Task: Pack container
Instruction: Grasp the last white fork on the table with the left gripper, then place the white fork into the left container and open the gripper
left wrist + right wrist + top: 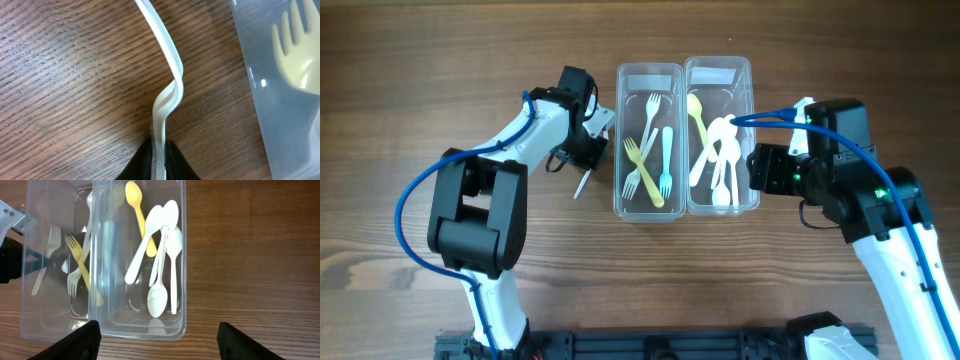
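Note:
Two clear plastic containers stand side by side. The left container (620, 140) holds several forks: yellow (645, 170), blue (667, 160) and white. The right container (752, 120) holds a yellow-green spoon (698, 120) and several white spoons (722, 160). My left gripper (585, 150) is on the table just left of the left container, shut on a white plastic utensil (582, 183). In the left wrist view the utensil (167, 95) shows edge-on between the fingers (161, 160). My right gripper (760, 170) is open and empty at the right container's near end (160, 340).
The wooden table (420, 60) surrounds both containers. In the left wrist view the left container's wall (260, 100) is close on the right, with a pale yellow fork (300, 55) behind it. The right wrist view shows the spoons (165, 255) and the right container's rim (183, 255).

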Robot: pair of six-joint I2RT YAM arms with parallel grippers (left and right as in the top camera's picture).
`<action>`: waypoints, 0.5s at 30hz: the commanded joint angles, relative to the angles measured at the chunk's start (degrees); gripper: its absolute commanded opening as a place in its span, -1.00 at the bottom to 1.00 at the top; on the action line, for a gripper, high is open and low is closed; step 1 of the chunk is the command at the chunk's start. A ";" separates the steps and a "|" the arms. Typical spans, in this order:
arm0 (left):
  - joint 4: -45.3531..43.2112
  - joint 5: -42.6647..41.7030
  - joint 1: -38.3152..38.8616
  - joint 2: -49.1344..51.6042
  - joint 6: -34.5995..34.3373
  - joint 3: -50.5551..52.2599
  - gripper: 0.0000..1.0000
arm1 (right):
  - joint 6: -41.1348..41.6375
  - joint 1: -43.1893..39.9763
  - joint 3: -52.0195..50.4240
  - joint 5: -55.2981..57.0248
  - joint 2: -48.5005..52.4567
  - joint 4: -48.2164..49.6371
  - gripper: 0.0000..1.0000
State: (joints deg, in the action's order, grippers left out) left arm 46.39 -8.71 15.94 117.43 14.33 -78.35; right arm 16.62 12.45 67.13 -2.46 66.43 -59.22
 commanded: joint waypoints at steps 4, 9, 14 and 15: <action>1.20 4.35 0.07 1.09 0.52 1.64 -0.92 | 0.26 -0.13 1.01 1.20 0.22 -0.20 0.49; 1.86 4.72 0.04 0.11 -2.25 1.07 -0.92 | 0.26 -0.13 1.01 1.22 0.22 -0.37 0.49; 7.61 4.72 0.07 -5.99 -10.08 -5.95 -0.92 | 0.07 -0.13 1.01 1.20 0.22 -0.17 0.48; 9.03 4.72 0.22 -8.26 -12.39 -8.07 -0.92 | 0.07 -0.13 1.01 1.20 0.22 -0.13 0.49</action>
State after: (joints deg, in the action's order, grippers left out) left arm 53.63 -5.13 16.05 116.38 8.99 -80.36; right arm 16.62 12.45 67.13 -2.46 66.43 -59.37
